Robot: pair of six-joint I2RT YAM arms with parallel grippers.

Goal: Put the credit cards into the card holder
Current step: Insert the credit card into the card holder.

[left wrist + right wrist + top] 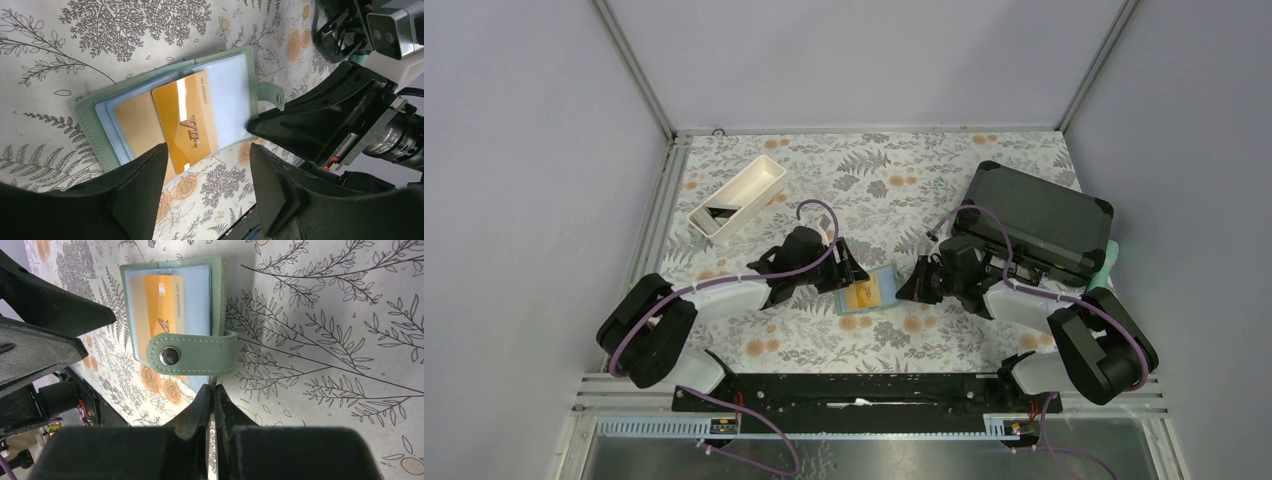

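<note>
The sage-green card holder [882, 277] lies open on the floral table between both arms. A gold-orange credit card [185, 120] lies slanted on its pale blue pockets, its lower corner at the holder's [90, 125] near edge. Over that corner hangs my left gripper [207, 162], open, with the card's corner and the holder's edge showing between its fingers. My right gripper [212, 389] is shut on the thin edge of the card holder [217, 290], just below the snap strap [200, 352]. The gold credit card [160, 300] shows behind the blue film there. A tan credit card shows beneath the gold one.
A white oblong tray [739, 198] with a dark item inside stands at the back left. A large black hard case [1039, 220] sits at the back right, close behind the right arm. Metal rails edge the table.
</note>
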